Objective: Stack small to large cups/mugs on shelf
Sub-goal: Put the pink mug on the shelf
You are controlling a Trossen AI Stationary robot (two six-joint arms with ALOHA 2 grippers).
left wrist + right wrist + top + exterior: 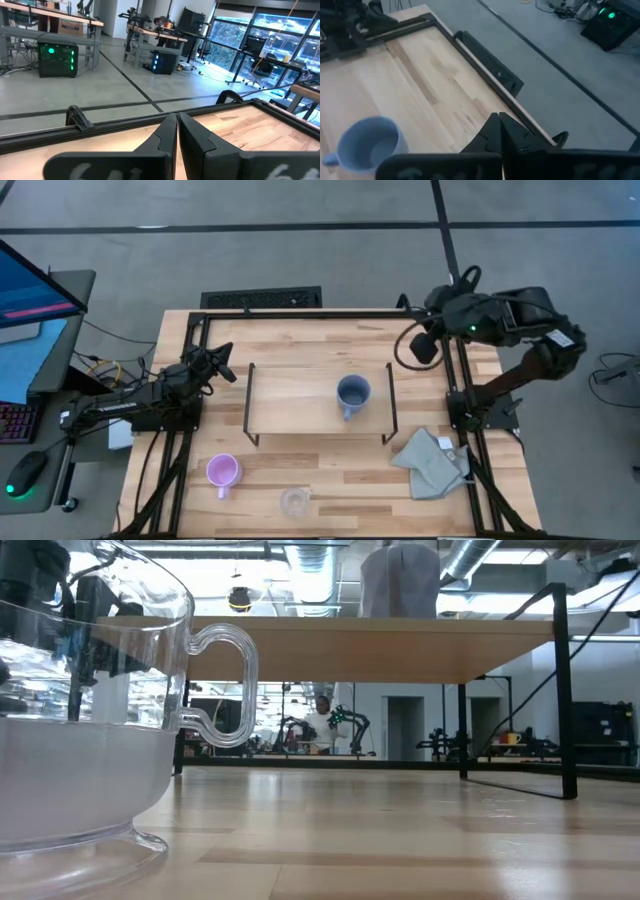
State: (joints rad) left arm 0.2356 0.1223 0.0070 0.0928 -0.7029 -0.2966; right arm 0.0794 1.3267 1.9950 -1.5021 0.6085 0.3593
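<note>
A blue-grey mug [352, 394] stands upright on the shelf's light wooden top [300, 395]; it also shows in the right wrist view [370, 142]. A pink-purple mug [223, 472] and a clear glass cup [295, 501] stand on the table near its front edge. The glass cup fills the left of the low view [90, 720]. My left gripper [228, 363] is shut and empty at the table's left side, left of the shelf. My right gripper [422, 345] is shut and empty above the table's far right corner.
A grey-green cloth [432, 463] lies crumpled at the table's right front. The table's black frame [300, 313] runs along its edges. A monitor and keyboard [25, 330] stand off the table's left side. Bare wood lies between the two mugs' places and the cloth.
</note>
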